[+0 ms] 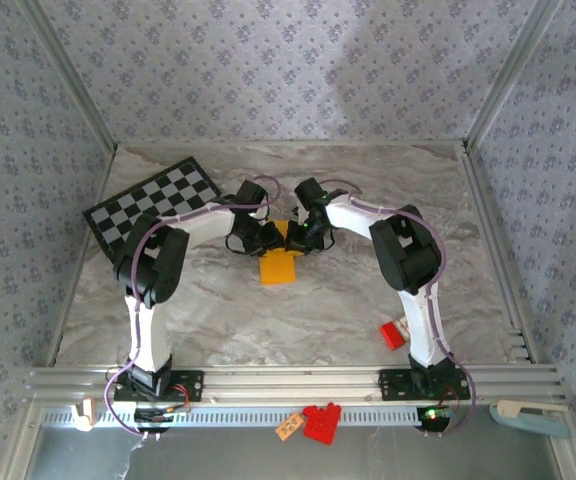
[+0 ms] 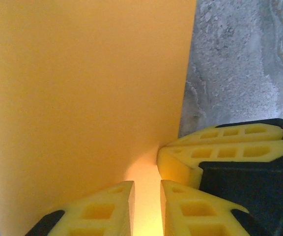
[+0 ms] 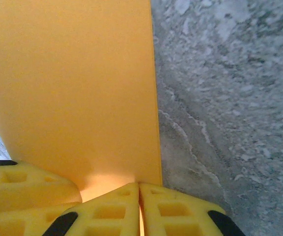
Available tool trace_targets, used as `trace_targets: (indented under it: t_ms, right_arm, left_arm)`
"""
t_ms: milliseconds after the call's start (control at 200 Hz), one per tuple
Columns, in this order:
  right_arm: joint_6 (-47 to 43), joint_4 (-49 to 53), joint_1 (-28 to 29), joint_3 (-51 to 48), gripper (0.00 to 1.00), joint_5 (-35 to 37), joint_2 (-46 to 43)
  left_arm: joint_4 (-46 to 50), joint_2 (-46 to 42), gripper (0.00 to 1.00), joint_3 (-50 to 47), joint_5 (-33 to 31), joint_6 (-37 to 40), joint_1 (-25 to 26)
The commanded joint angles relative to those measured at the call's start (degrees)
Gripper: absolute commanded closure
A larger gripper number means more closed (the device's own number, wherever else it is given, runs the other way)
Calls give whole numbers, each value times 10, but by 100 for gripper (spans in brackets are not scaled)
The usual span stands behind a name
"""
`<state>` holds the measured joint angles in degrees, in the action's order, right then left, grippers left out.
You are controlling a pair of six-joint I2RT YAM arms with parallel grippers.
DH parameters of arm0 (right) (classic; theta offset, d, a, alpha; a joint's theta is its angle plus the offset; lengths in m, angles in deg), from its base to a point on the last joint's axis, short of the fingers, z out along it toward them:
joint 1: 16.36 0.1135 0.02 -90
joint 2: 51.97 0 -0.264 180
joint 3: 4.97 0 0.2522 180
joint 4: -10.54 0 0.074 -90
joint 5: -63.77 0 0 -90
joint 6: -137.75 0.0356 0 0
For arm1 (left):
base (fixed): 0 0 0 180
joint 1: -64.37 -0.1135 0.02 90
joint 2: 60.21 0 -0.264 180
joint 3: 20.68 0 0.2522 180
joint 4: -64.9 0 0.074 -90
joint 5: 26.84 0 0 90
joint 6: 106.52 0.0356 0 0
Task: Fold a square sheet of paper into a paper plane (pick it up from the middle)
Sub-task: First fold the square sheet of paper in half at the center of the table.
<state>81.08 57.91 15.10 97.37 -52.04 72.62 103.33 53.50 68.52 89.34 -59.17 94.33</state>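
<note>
progress: early. the square sheet of paper is on the desk under the arms' tips, and only the fold in half shows, so by my reading every other crease of the plane is left to make.
done: the pick-up looks made, judging by the sheet lying doubled under the two end effectors.
left to do: nose folds and wings; neither is begun as far as the views show.
paper, place: mid desk, under the two arm tips, reaching from them toward the far and near sides.
paper, look: plain orange-yellow, unmarked, smooth and flat in both wrist views, with one straight clean edge against the grey marbled surface. no nose crease or dart shape shows.
left end effector: narrowly open. a slim gap stands between its tips, and the sheet's face glows in that gap. it does not look clamped.
right end effector: jaws nearly shut on top of the sheet's face, a thin orange line between them.
spacing: the two end effectors sit just beside each other over the middle of the sheet.
bystanders: checkered board far left and red block near right, both well apart from the paper.
</note>
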Motion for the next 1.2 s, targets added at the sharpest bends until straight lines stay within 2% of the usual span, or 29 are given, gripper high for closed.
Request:
trace_targets:
  t_ms: [0,575,805,1024,1194]
  right_arm:
    - [-15,92,1,-29,89,121,71]
    - [-34,141,2,-11,91,189,97]
    - [-37,175,9,3,93,239,115]
    - [-37,178,9,4,93,248,118]
    - [-36,178,10,5,94,247,117]
  left_arm:
    - [9,9,79,-3,0,13,-4]
    - [11,7,83,-63,-52,31,-24]
    - [-5,-20,82,-100,-21,51,-57]
    - [2,-48,82,-130,-18,63,-94]
    - [3,-102,81,-117,6,63,-96]
